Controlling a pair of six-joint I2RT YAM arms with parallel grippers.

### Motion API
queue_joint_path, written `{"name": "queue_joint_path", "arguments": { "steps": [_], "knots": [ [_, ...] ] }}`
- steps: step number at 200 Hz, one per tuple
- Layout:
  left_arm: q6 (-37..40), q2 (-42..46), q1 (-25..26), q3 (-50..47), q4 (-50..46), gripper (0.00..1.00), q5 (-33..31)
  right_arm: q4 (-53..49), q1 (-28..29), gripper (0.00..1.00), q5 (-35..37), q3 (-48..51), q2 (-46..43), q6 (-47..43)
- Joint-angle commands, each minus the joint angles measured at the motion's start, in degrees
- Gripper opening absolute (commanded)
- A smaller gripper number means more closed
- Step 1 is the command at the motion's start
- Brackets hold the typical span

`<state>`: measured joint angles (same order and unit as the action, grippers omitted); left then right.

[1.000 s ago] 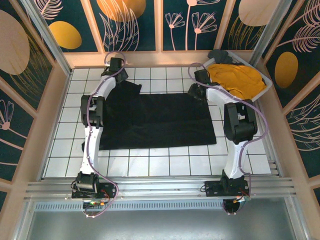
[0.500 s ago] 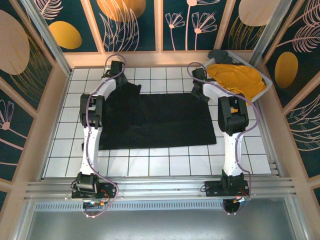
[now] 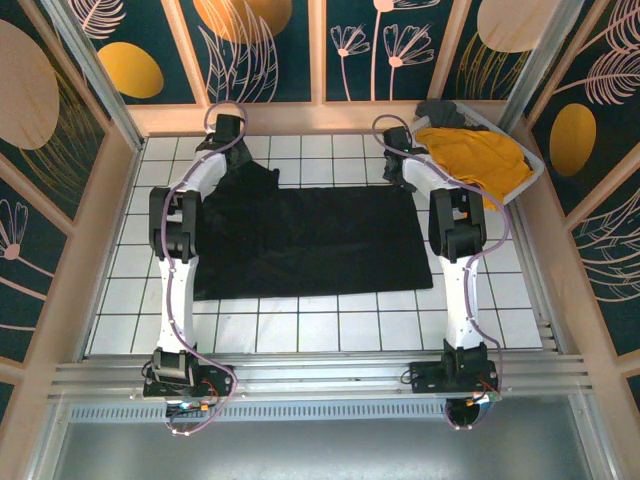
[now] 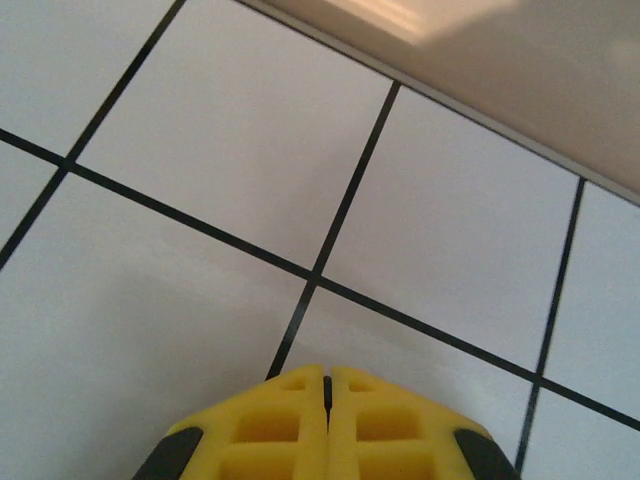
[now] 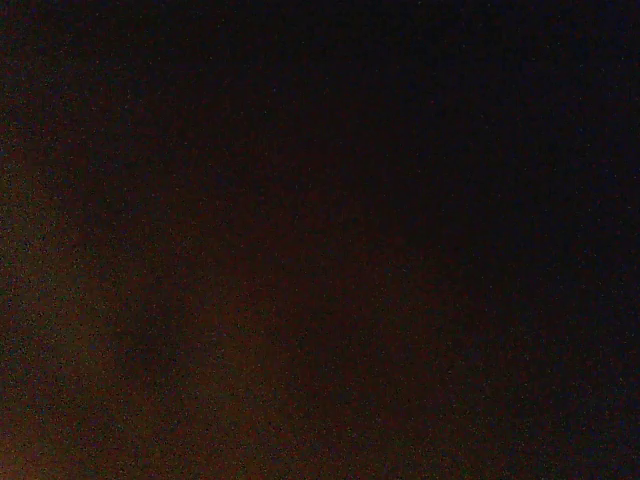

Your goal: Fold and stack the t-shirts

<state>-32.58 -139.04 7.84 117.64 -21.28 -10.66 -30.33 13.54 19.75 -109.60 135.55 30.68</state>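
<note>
The black t-shirt [image 3: 310, 240] lies spread flat on the white tiled table [image 3: 300, 325]. Its far left sleeve reaches up near my left arm. The mustard-yellow t-shirt [image 3: 475, 158] lies bunched in the white basket [image 3: 535, 170] at the far right. My left gripper [image 3: 226, 130] is at the far left, beyond the black shirt's sleeve. In the left wrist view, the left gripper [image 4: 327, 372] has its yellow fingers [image 4: 265, 425] pressed together over bare tiles, with no cloth showing. My right gripper [image 3: 396, 158] is at the black shirt's far right corner. The right wrist view is all dark.
A raised wooden rim [image 3: 320, 118] borders the table at the back and sides, close ahead of the left fingers [image 4: 520, 60]. The basket stands against the far right corner. Bare tiles lie in front of the black shirt, toward the arm bases.
Both arms have stretched farther toward the back rim. The right arm's elbow has swung left and straightened. The black shirt lies much as before.
</note>
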Motion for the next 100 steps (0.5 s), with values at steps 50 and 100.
{"name": "queue_joint_path", "arguments": {
  "steps": [50,100],
  "knots": [
    [0.5,6.9,0.1,-1.7,-3.6,0.00,0.8,-8.2,-0.2,0.44,-1.9,2.5,1.2,2.5],
    [1.0,10.1,0.1,-5.2,-5.2,0.00,-1.5,-6.0,0.5,0.58,1.7,5.4,-4.0,1.7]
  ]
}}
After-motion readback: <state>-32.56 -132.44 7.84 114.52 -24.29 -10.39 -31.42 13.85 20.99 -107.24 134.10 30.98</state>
